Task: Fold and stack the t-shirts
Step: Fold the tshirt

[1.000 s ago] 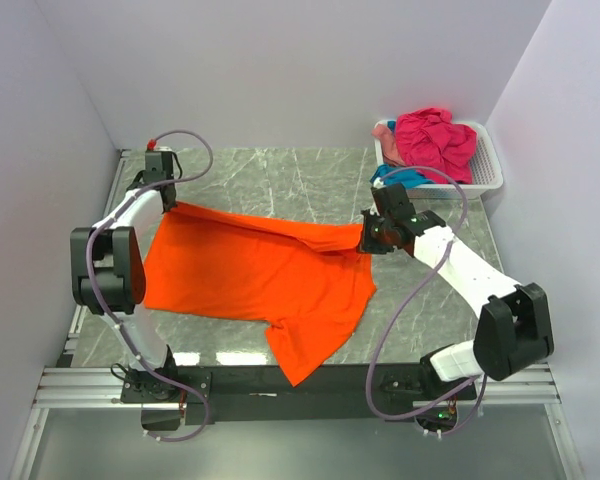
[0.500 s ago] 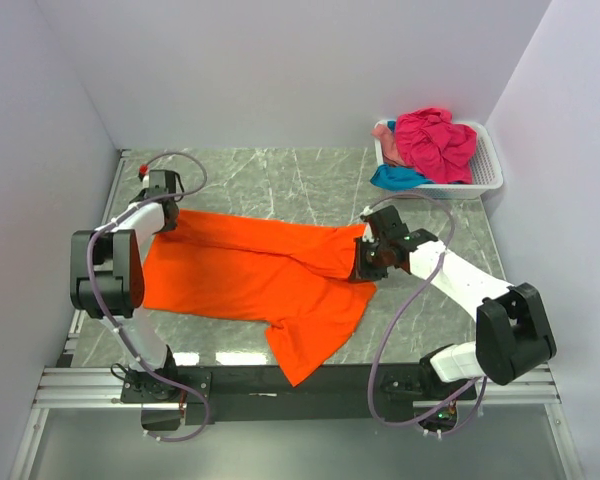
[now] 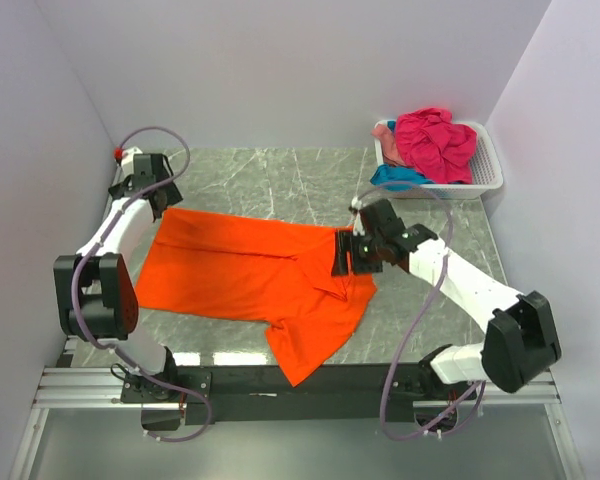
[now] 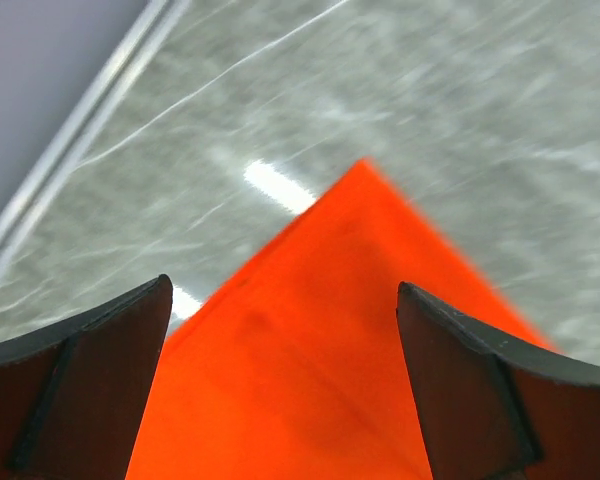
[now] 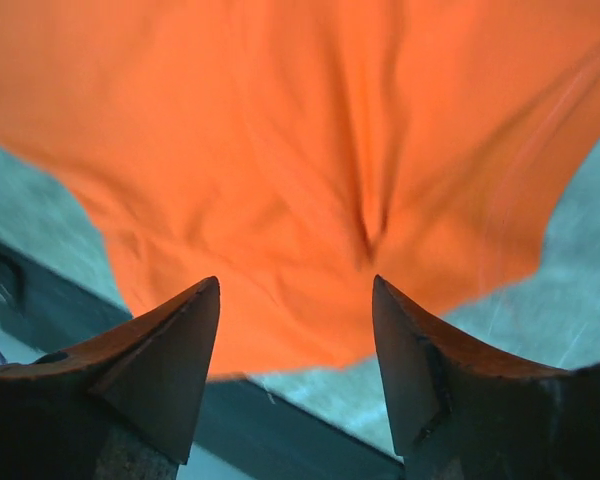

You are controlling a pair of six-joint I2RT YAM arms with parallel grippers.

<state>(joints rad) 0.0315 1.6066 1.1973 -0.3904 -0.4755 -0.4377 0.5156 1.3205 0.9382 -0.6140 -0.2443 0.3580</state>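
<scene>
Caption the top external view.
Left gripper and right gripper, both open, at opposite ends of the orange t-shirt on the table.

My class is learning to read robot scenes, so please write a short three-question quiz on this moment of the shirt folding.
1. True or false: the orange t-shirt lies spread on the table, outside the basket.
2. Of the left claw and the right claw, which grips cloth? A) left B) right C) neither
3. What colour is the topmost garment in the basket?

Key
1. True.
2. C: both stand open above the orange cloth.
3. Magenta: the magenta shirt tops the pile.
</scene>
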